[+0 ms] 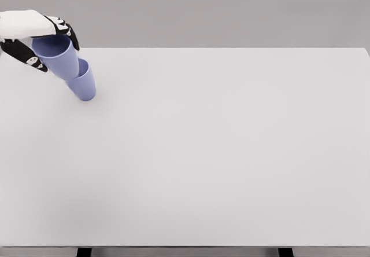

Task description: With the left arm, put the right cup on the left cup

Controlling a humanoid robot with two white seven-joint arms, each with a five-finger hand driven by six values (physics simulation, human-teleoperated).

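Note:
Two light blue cups show at the upper left of the head view. One cup [84, 83] stands on the white table [219, 153], tilted a little to the left. The other cup [58, 55] is held just above it, leaning, its bottom overlapping the standing cup's rim. My left hand [41, 41] comes in from the left edge and is shut on this upper cup, black fingers over its far rim and a thumb at its near side. Whether the upper cup's base sits inside the lower cup I cannot tell. The right arm is out of view.
The table's far edge [231, 48] runs just behind the cups, and its left edge lies close to the hand. Two dark table legs [84, 252] show under the front edge.

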